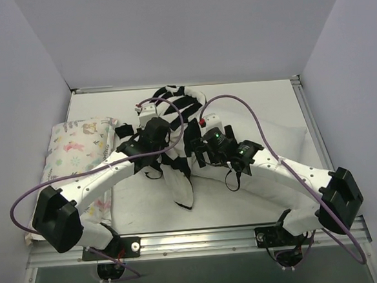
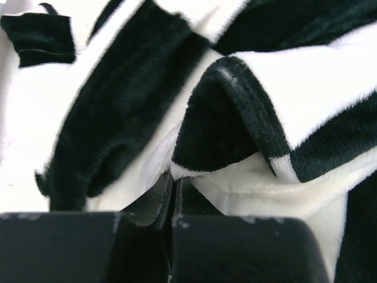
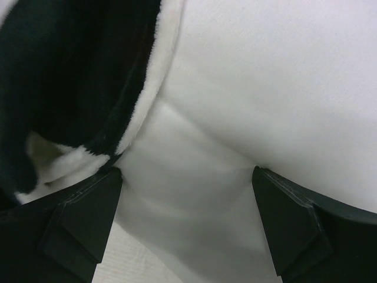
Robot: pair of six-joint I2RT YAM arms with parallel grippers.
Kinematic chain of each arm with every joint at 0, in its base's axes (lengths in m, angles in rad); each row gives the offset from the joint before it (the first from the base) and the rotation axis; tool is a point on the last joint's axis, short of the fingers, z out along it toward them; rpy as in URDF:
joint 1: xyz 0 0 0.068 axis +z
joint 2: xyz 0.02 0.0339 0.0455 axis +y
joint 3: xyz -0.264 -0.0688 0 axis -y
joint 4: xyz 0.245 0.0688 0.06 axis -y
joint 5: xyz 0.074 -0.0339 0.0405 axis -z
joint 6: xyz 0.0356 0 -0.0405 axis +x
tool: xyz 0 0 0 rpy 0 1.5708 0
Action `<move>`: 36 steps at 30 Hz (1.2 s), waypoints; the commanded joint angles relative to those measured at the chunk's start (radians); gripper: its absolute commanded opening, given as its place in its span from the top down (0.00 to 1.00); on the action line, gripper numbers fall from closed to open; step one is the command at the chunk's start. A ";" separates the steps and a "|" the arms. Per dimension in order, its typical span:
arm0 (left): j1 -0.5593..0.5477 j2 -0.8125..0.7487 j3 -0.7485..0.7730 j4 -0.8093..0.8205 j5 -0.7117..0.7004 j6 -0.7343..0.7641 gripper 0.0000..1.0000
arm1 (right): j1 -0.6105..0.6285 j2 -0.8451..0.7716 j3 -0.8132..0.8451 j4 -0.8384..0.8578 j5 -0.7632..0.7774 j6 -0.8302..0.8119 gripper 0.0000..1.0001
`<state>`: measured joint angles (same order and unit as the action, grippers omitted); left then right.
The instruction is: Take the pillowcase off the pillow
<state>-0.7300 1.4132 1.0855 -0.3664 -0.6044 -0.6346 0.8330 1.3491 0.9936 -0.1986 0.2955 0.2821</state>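
Tabletop (image 1: 256, 94) bears plush checkered pillowcase (image 1: 180, 181), smooth white pillow (image 1: 279, 138).

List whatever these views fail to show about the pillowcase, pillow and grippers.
Top view: the arms cover the middle of the pillowcase, so how much of the pillow it covers is hidden.
Left wrist: fabric crowds the shut left gripper; whether its tips pinch any cannot be told.
Right wrist: too close; the pillow runs off the frame past the open right gripper.

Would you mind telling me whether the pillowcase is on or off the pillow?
Partly off: the pillow shows bare white on the right, with the pillowcase bunched at its left end; how much is covered, cannot tell.
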 commanded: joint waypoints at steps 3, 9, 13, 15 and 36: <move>0.185 -0.084 -0.035 -0.080 0.003 -0.005 1.00 | -0.006 0.053 -0.035 -0.075 0.143 -0.021 0.00; 0.279 -0.080 -0.013 -0.072 0.074 0.046 1.00 | -0.035 0.209 -0.021 -0.036 0.085 -0.044 0.07; 0.335 -0.056 0.002 -0.065 0.113 0.041 1.00 | -0.055 0.281 0.007 -0.093 0.094 -0.012 0.92; 0.354 -0.043 0.007 -0.059 0.133 0.044 1.00 | -0.084 0.239 -0.007 -0.116 0.111 0.008 1.00; 0.669 0.082 0.096 -0.081 0.310 0.027 1.00 | -0.636 -0.349 0.045 -0.328 -0.160 0.144 1.00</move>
<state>-0.1528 1.4902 1.1248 -0.4397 -0.1196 -0.6491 0.2749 1.0607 0.9802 -0.4412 0.0204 0.4202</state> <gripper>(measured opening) 0.012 0.087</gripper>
